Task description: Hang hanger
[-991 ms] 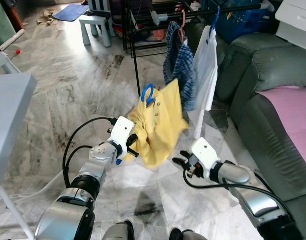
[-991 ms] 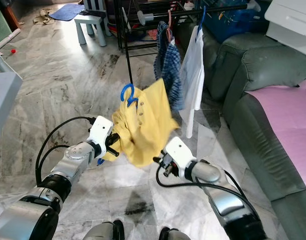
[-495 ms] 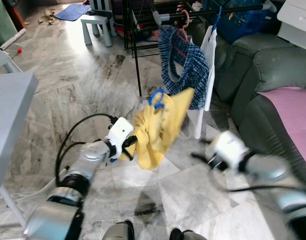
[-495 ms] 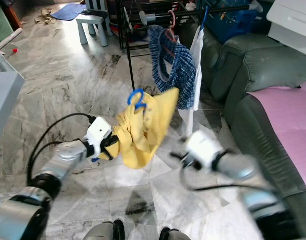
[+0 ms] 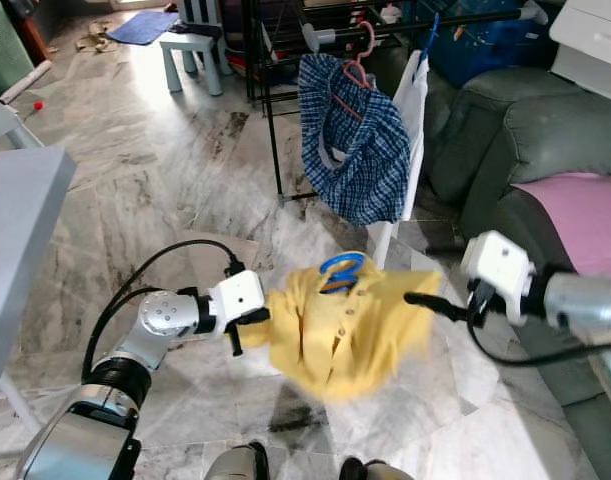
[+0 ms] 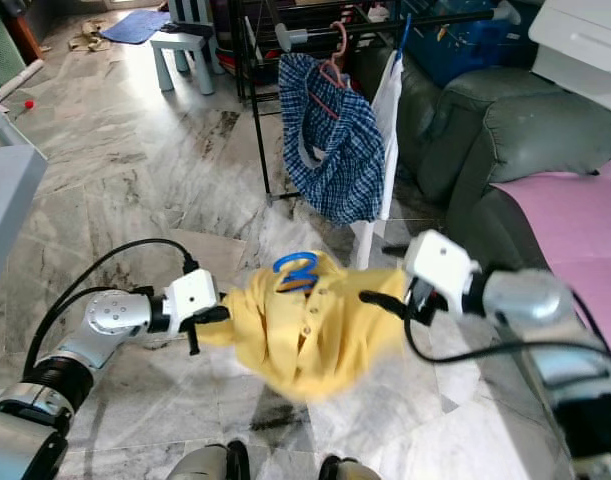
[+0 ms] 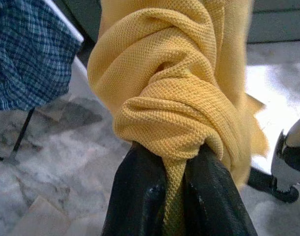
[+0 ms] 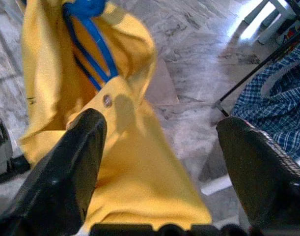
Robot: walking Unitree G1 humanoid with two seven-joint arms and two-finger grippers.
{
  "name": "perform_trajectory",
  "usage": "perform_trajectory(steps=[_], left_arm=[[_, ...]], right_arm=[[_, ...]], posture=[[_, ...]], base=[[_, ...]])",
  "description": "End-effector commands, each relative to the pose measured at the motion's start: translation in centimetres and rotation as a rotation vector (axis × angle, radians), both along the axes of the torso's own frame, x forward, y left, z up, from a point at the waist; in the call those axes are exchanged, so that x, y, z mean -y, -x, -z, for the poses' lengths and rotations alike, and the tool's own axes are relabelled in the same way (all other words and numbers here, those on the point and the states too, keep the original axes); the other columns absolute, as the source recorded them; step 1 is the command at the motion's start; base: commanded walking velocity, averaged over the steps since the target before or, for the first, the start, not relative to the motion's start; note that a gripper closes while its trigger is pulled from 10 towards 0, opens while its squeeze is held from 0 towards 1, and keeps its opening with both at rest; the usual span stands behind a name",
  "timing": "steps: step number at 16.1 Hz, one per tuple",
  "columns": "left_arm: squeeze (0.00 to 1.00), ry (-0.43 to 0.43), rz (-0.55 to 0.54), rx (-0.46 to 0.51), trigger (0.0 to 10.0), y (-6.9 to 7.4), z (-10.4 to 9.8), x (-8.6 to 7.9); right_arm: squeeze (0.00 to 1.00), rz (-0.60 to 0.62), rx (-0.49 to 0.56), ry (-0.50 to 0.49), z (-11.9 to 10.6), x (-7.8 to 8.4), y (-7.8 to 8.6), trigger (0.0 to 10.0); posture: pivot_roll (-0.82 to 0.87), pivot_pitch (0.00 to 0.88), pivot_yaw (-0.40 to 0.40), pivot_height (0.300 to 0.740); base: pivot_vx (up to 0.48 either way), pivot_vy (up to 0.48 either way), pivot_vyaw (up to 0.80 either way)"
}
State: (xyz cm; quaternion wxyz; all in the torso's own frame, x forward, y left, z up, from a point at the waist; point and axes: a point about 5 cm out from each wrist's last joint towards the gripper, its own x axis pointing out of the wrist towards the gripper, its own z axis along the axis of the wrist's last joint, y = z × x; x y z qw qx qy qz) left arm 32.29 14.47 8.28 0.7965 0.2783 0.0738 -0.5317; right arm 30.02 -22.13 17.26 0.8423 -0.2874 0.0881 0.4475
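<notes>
The yellow shirt [image 5: 347, 328] hangs low in the centre of the head views, on a blue hanger [image 5: 342, 269] whose hook pokes up out of the collar. The left gripper [image 5: 247, 330], at centre left, is pinched tight on a bunched fold of the shirt's left edge; the left wrist view shows the cloth squeezed between its two black fingers [image 7: 140, 196]. The right gripper [image 5: 425, 300], at centre right, reaches in with its tips at the shirt's right edge, and the right wrist view shows its fingers [image 8: 71, 172] spread wide with the shirt and hanger ahead of them, so it grips nothing. Judging by this, the step in hand is getting a hold on the garment and hanger, which are not yet raised to the black drying rack [image 5: 275, 95] in the upper centre, where a blue checked shirt [image 5: 357, 140] and a white garment [image 5: 413, 110] already hang. The next move calls for the right gripper to take the shirt or the hanger near its hook, then both arms to lift it and drop the hook over a free stretch of the rail beside the checked shirt.
</notes>
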Motion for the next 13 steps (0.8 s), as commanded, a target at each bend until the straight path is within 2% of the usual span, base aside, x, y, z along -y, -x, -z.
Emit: perform_trajectory(steps=[1,4,10,13], left_arm=[[0.0,0.04,0.032,0.053,0.0,-0.2,-1.1,0.5],[0.0,0.081,0.083,0.094,0.0,-0.2,-1.7,1.5],[0.0,0.144,0.183,0.154,0.0,0.0,-3.1,3.0],[0.0,0.161,0.203,0.155,0.0,0.2,-3.2,3.5]], right_arm=[[1.0,0.0,-0.009,-0.024,-0.3,0.6,0.0,10.0],[1.0,-0.022,-0.066,-0.054,0.4,0.6,-0.6,10.0],[1.0,-0.138,-0.072,0.021,0.6,-1.0,-1.5,10.0],[1.0,-0.21,-0.156,0.061,1.6,-1.4,-1.4,10.0]], posture=[[-0.08,0.121,0.023,0.74],[-0.08,0.117,0.019,0.74],[-0.08,0.115,0.019,0.74],[-0.07,0.113,0.019,0.74]], base=[[0.0,0.0,0.0],[0.0,0.0,0.0],[0.0,0.0,0.0],[0.0,0.0,0.0]])
